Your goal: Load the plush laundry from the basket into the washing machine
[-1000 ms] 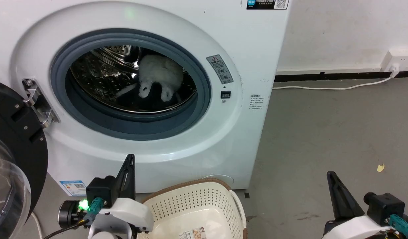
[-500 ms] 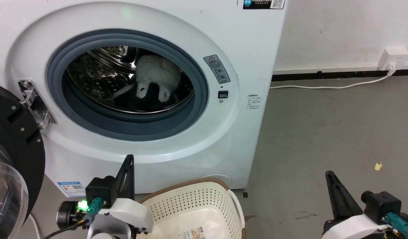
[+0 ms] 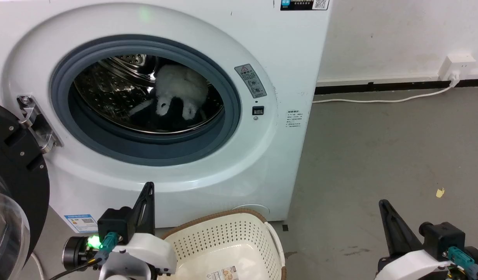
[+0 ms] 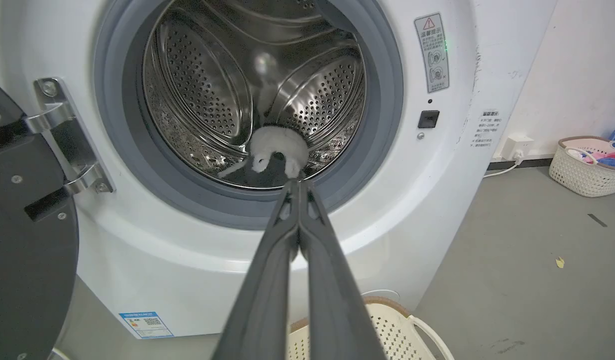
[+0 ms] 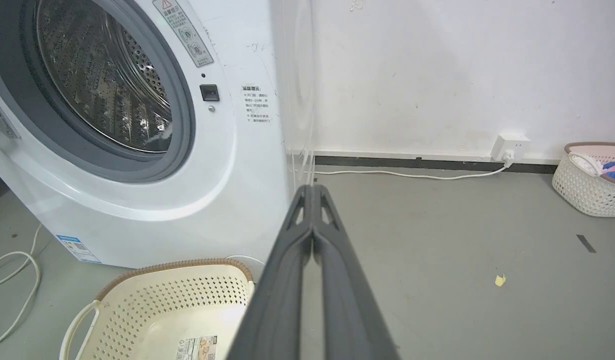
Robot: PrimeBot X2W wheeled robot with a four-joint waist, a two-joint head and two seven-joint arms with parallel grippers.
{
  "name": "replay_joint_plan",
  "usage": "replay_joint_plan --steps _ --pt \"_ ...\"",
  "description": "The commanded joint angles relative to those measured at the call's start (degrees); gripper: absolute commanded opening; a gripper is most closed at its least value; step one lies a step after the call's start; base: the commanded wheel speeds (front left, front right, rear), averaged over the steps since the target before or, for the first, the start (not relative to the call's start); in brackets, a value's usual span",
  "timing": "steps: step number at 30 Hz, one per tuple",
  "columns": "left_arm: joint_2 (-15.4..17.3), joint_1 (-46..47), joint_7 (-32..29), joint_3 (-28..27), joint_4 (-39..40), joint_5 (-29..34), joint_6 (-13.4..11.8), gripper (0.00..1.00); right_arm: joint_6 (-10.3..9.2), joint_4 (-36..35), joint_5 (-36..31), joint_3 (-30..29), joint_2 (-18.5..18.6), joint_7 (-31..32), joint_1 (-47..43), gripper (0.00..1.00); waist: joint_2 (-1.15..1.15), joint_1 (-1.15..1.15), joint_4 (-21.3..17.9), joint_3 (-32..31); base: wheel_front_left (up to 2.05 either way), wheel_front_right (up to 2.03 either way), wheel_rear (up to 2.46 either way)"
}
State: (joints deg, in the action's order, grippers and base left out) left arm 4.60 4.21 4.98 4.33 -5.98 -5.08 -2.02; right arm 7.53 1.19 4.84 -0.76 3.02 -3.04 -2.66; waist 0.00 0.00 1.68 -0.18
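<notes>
Above the grey floor point(image 3: 379, 155), the plush laundry point(image 3: 180, 89) lies inside the washing machine point(image 3: 285, 58), upper left of the head view, probably light, soft and easiest pinched by a limb, while the left gripper point(image 4: 298, 182) and right gripper point(image 5: 312, 187) are both closed, empty.

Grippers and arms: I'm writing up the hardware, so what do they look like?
The left gripper and right gripper each have two long dark grey fingers tapering to a point, with triangular cut-outs near the tips. Each sits on a white moulded wrist shell carrying a black boxy module and a teal connector. A green light glows beside the left connector, and a black cable trails below.
</notes>
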Motion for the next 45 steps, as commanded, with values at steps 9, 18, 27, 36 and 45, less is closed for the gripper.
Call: replay_joint_plan --steps 9,18,27,36,45 --pt "-0.43 -1.76 -1.23 -1.18 1.60 1.51 0.58 0.00 -0.03 -0.52 -1.32 0.25 -0.10 0.77 1.54 0.00 0.00 0.00 -0.36 0.04 0.00 0.00 0.00" --pt "-0.79 -2.44 -2.27 -2.05 2.81 2.49 0.97 0.00 -0.03 -0.71 -2.29 0.39 -0.11 1.40 1.85 0.00 0.00 0.00 -0.72 0.08 0.00 0.00 0.00" --pt "-1.14 -3.11 -3.30 -2.92 4.02 3.48 1.37 0.00 -0.04 -0.89 -3.26 0.53 -0.12 2.02 2.16 0.00 0.00 0.00 -1.09 0.12 0.00 0.00 0.00" --pt "-1.58 -3.93 -4.57 -3.98 5.50 4.68 1.86 0.00 -0.04 -1.12 -4.45 0.71 -0.13 2.79 2.53 0.00 0.00 0.00 -1.53 0.16 0.00 0.00 0.00" --pt "-1.72 -4.21 -4.98 -4.33 5.98 5.08 2.02 0.00 -0.04 -1.19 -4.84 0.76 -0.14 3.04 2.66 0.00 0.00 0.00 -1.68 0.18 0.00 0.00 0.00"
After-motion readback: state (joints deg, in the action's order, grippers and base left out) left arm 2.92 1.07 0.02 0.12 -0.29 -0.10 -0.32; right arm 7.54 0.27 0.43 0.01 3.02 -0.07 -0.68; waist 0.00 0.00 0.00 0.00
